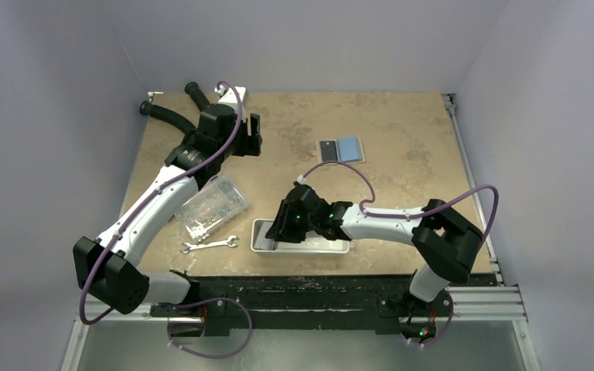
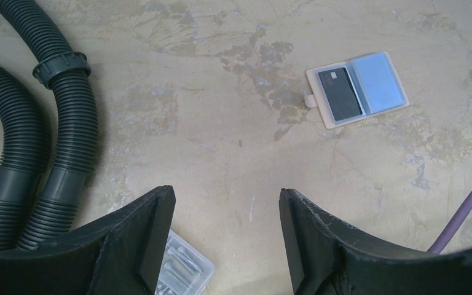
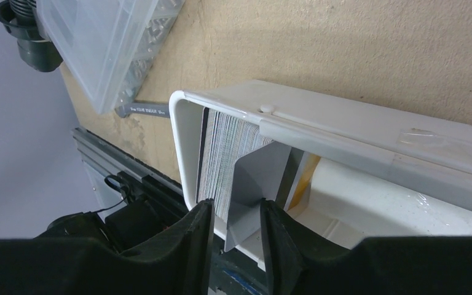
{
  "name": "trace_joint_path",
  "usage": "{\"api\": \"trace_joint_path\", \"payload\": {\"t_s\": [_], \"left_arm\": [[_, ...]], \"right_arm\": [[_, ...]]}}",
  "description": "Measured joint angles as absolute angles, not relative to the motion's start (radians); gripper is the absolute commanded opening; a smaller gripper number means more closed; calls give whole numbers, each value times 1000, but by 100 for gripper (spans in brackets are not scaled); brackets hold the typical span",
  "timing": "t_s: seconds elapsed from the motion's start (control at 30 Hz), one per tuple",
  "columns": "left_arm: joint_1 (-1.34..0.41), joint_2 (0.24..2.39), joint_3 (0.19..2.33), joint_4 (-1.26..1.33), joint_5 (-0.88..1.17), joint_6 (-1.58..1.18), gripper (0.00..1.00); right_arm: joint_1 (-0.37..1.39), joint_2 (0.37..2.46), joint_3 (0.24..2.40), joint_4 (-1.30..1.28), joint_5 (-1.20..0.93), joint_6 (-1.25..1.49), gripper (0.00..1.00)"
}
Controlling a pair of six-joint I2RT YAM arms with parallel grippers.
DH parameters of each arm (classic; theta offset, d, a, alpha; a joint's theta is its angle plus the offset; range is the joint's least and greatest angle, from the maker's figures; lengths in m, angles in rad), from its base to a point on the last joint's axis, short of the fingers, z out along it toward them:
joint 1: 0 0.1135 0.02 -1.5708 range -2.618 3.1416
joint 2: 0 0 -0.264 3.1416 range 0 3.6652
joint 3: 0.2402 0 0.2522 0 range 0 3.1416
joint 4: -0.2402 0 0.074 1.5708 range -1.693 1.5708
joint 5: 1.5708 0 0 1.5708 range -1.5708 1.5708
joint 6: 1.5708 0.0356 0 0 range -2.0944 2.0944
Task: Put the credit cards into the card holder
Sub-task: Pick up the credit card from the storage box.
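The right pincer (image 3: 236,206) is half closed around a grey credit card (image 3: 255,178) standing inside the white tray (image 3: 319,117); whether it grips cannot be told. The card holder (image 1: 341,150) lies open beyond the tray, its long axis sideways.

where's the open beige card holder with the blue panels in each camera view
Top external: the small beige card holder with light blue inner panels lies open at far centre of the tan table.
Left wrist: upper right, a dark card on its picture-left panel.
Right wrist: not in it.
Shared landmark: the clear plastic box, visible in all three.
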State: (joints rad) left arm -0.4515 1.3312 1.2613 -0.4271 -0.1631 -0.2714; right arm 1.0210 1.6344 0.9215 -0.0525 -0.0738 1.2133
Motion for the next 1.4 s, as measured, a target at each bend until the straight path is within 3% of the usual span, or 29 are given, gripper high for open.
{"api": "trace_joint_path", "payload": {"t_s": [0.37,0.93,1.23,1.4], "left_arm": [[-451,1331,1261,-427,-160,-271,68],[-451,1343,1261,-426,-151,-271,68],[-451,1374,1245,-412,-113,-274,68],[-451,1396,1245,-402,-68,-278,76]], "right_arm": [[1021,1618,891,-17,-82,1229,19],[1021,1557,858,-27,-104,1246,0],[984,1475,858,-153,-128,1154,0],[943,1425,858,-224,-157,1052,0]]}}
